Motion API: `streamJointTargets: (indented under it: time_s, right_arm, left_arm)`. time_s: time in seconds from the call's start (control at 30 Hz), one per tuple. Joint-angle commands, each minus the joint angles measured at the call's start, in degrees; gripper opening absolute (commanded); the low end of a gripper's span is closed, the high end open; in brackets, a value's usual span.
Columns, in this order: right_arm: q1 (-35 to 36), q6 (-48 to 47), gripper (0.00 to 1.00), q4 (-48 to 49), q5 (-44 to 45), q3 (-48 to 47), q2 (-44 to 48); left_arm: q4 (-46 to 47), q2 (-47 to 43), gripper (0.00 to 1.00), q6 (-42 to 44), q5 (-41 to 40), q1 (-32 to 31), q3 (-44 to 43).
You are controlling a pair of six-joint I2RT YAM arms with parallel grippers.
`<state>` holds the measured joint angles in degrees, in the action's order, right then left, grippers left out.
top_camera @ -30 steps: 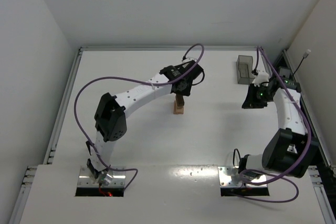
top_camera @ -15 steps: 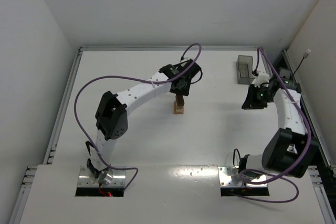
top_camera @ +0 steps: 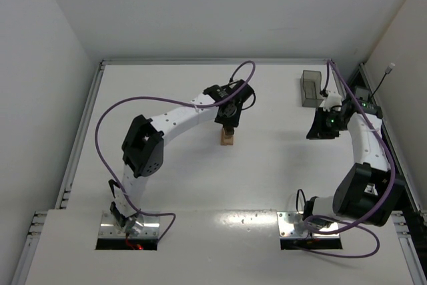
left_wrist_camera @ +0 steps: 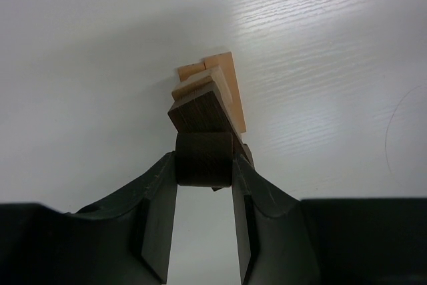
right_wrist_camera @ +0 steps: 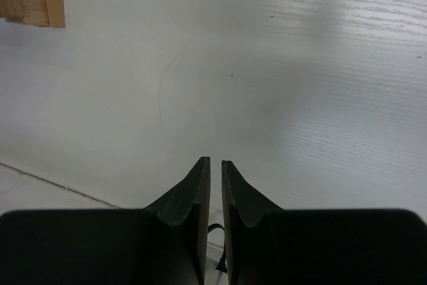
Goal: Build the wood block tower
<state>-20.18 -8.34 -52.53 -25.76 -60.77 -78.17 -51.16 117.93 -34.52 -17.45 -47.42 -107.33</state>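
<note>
Left claw [left_wrist_camera: 204, 165] is clenched on a dark brown block [left_wrist_camera: 203, 158], the two fingers pressing its opposite sides, directly over the tower [left_wrist_camera: 210, 88]. From above, the tower [top_camera: 228, 138] stands near the middle of the surface [top_camera: 167, 185], a little toward 12 o'clock, with the left claw [top_camera: 229, 117] just above it. In the wrist view the held block sits against another dark piece [left_wrist_camera: 200, 113] that tops the tan blocks [left_wrist_camera: 223, 78]. Whether it already rests on that piece or hangs just over it cannot be told.

The step in hand looks like seating this block on top. The tan layers appear staggered rather than flush, so the stack likely tolerates little sideways push. A good placement would come straight down, with the held block's edges square to the dark piece beneath and its weight centred over the stack, not over the overhanging side. Once it bears, the fingers should part only a little and evenly, so neither drags the block. Then the arm should rise vertically before swinging away, as any lateral brush could topple the column.

Right claw [right_wrist_camera: 215, 165] is closed on nothing, only a sliver between its fingers. It sits well apart at about 3 o'clock [top_camera: 319, 128], near the grey bin [top_camera: 310, 89] at 1 o'clock.
</note>
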Motion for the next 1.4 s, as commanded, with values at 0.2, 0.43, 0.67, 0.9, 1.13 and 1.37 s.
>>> streamJointTargets:
  time_s: [0.2,0.43,0.67,0.9,1.13,1.37]
  right_arm:
    - [-0.38,0.34,0.1,1.12,-1.22,0.04,0.48]
    - [-0.38,0.34,0.1,1.12,-1.75,0.04,0.48]
    - [-0.38,0.34,0.11,1.12,-1.75,0.04,0.48]
    - [-0.38,-0.19,0.11,1.12,-2.28,0.04,1.0]
    - [-0.38,-1.24,0.11,1.12,-2.28,0.66,1.0]
    - [0.23,-4.49,0.39,-0.55,-2.98,0.66,2.59]
  left_arm:
    - [1.15,-0.16,0.04,0.86,2.25,1.8,0.98]
    - [1.15,-0.16,0.23,1.39,3.91,1.8,0.45]
    - [1.67,-0.16,0.45,1.92,4.44,1.8,0.98]
    - [2.2,-2.0,0.65,1.92,6.03,1.8,0.98]
    - [3.52,-7.7,0.69,5.86,6.55,1.8,0.37]
    - [6.67,-19.21,0.91,13.51,1.27,4.51,15.1]
